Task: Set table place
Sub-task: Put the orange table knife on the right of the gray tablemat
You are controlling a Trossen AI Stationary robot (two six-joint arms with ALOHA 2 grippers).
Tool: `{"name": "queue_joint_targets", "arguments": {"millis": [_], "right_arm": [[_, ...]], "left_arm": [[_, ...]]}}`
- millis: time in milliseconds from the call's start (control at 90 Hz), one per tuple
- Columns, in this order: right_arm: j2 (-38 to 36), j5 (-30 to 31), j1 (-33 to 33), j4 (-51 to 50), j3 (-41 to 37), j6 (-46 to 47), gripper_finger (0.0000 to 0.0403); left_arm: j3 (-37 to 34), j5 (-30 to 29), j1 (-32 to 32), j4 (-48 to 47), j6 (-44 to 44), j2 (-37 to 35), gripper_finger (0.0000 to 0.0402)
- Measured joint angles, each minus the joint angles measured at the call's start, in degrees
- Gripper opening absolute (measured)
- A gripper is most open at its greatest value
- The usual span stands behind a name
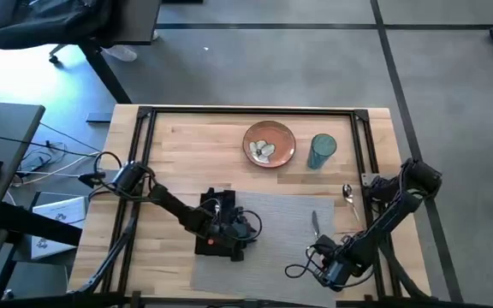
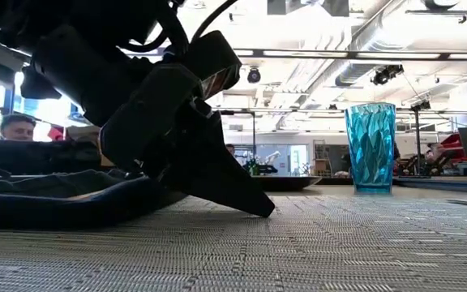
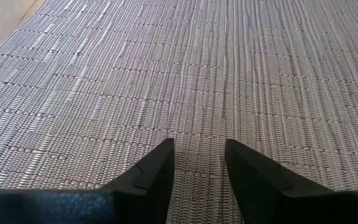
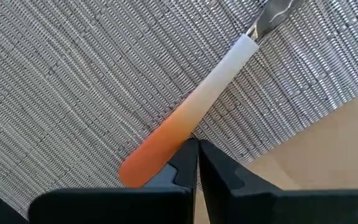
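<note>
- While the left end effector [image 3: 197,163] sits low over the placemat [image 1: 272,231] near the table's [image 1: 187,141] front edge, we see its fingers slightly apart, holding nothing.
- We see the right end effector [image 4: 197,155] by the placemat's front right corner, fingers nearly closed, tips at the orange end of a utensil handle [image 4: 191,115]; grip unclear.
- Plate [image 1: 270,143] and blue cup [image 1: 321,151] stand near the back edge.
- Spoon [image 1: 347,194] lies beside the placemat's right edge.
</note>
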Motion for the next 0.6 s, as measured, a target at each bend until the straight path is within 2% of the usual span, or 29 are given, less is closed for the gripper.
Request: {"name": "queue_joint_targets", "arguments": {"millis": [600], "right_arm": [[-0.3,-0.4,-0.8,1.6,0.0,-5.6,0.0000]], "left_arm": [[0.0,0.1,0.0,0.0,0.0,0.0,0.0129]]}}
